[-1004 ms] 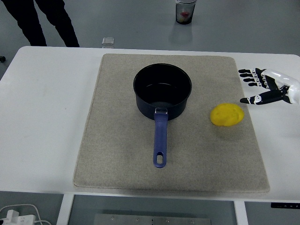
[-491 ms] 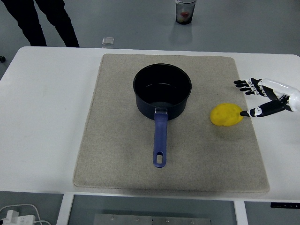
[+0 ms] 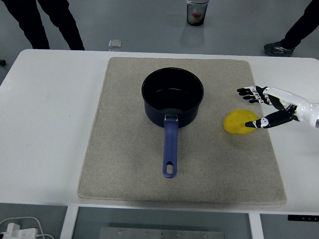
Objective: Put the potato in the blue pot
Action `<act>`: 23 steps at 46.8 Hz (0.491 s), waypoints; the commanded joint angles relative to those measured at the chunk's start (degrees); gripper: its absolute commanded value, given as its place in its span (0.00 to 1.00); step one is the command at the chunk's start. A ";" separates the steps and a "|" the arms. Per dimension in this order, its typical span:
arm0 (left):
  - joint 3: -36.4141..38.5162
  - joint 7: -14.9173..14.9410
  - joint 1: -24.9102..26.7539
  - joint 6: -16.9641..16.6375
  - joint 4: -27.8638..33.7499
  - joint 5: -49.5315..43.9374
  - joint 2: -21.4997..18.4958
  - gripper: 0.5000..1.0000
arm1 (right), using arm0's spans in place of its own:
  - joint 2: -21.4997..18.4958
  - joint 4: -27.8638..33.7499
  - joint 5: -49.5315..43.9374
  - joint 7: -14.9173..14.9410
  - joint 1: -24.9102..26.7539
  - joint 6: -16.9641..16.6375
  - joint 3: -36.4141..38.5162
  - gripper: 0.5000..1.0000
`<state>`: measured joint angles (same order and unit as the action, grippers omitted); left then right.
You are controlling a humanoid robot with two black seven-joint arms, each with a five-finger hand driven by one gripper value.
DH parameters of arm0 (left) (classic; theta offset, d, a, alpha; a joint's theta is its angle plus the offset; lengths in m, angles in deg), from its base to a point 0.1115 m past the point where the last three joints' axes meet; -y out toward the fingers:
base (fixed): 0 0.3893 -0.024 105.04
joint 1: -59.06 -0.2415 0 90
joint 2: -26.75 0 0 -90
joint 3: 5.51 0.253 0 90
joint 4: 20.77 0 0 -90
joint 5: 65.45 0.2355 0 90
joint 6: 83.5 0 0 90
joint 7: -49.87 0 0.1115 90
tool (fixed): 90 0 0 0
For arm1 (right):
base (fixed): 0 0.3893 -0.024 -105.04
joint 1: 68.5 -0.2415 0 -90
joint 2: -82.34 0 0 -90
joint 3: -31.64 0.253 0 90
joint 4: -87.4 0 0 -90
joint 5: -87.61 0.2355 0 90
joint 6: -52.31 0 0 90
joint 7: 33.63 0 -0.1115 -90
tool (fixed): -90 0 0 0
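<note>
Potato (image 3: 240,122) sits on the right side of the beige mat (image 3: 124,164), a bright yellow lump lying a bit to the right of the blue pot (image 3: 172,97) and clearly apart from it. The right hand (image 3: 268,105) comes in from the right edge and is right at the potato: fingers spread open, thumb tip over the potato's right edge and looking like it touches, the other fingers reaching out above and just behind it. It isn't closed around anything, so nothing is gripped.

The pot is near the middle of the mat, a little toward the far side, upright and looks empty inside, dark interior. Its long blue handle (image 3: 170,149) points straight back toward the near edge of the table, with a hanging hole at the end.

The mat covers most of the middle of the white table (image 3: 45,124). Beyond the far edge there's a small clear square thing (image 3: 114,45) and a cup (image 3: 197,12) on the floor. A person's dark legs (image 3: 45,22) show at the top left, and a shoe (image 3: 277,48) with a dark trouser leg at the top right.
</note>
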<state>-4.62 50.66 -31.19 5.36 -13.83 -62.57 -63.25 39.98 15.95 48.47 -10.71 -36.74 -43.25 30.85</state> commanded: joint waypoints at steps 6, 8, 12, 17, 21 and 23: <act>-0.01 0.00 -0.01 0.00 0.00 0.01 0.00 0.99 | -1.14 0.26 -0.67 1.07 0.76 1.43 0.18 0.87; -0.01 0.00 -0.01 0.00 0.00 0.01 0.00 0.99 | -1.23 0.26 -0.76 1.16 0.76 1.60 0.18 0.87; -0.01 0.00 -0.01 0.00 0.00 0.01 0.00 0.99 | -1.32 0.44 -0.76 1.25 0.85 1.60 0.18 0.87; -0.01 0.00 -0.01 0.00 0.00 0.01 0.00 0.99 | -2.02 0.79 -0.94 1.34 1.28 1.69 0.18 0.87; -0.01 0.00 -0.01 0.00 0.00 0.01 0.00 0.99 | -2.20 0.88 -1.20 1.34 1.81 1.69 0.18 0.87; -0.01 0.00 -0.01 0.00 0.00 0.01 0.00 0.99 | -2.37 1.05 -1.72 1.42 1.81 1.78 0.18 0.87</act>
<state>-4.63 50.66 -31.21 5.36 -13.83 -62.56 -63.25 37.83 16.83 47.36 -9.39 -35.03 -41.55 31.04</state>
